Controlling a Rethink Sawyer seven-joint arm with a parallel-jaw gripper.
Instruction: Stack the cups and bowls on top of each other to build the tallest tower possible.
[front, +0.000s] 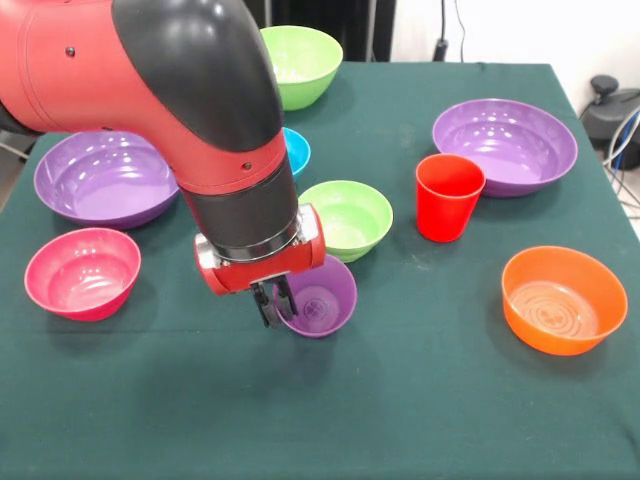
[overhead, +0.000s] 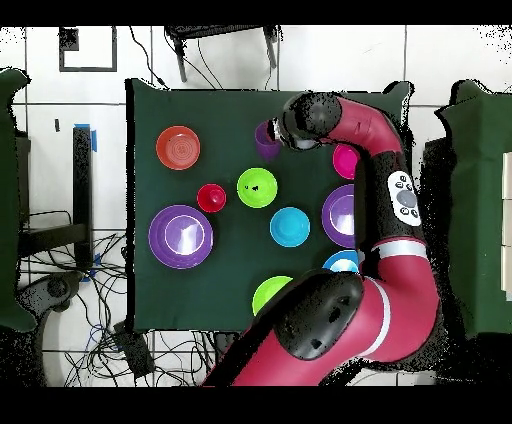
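My gripper (front: 275, 300) points down near the table's front middle, its fingers (front: 266, 303) closed on the left rim of the translucent purple cup (front: 320, 298). The cup is tipped, mouth toward the front camera, just in front of the small lime green bowl (front: 346, 218). I cannot tell whether the cup rests on the cloth. The red cup (front: 448, 196) stands upright alone to the right. In the overhead view the purple cup (overhead: 266, 141) shows beside the arm's wrist, which hides the gripper. Nothing is stacked.
On the green cloth stand two wide purple bowls (front: 105, 178) (front: 505, 145), a pink bowl (front: 82, 272), an orange bowl (front: 563, 298), a large lime green bowl (front: 300, 62) and a blue bowl (front: 296, 152) half behind the arm. A second blue bowl (overhead: 342, 262) shows from overhead.
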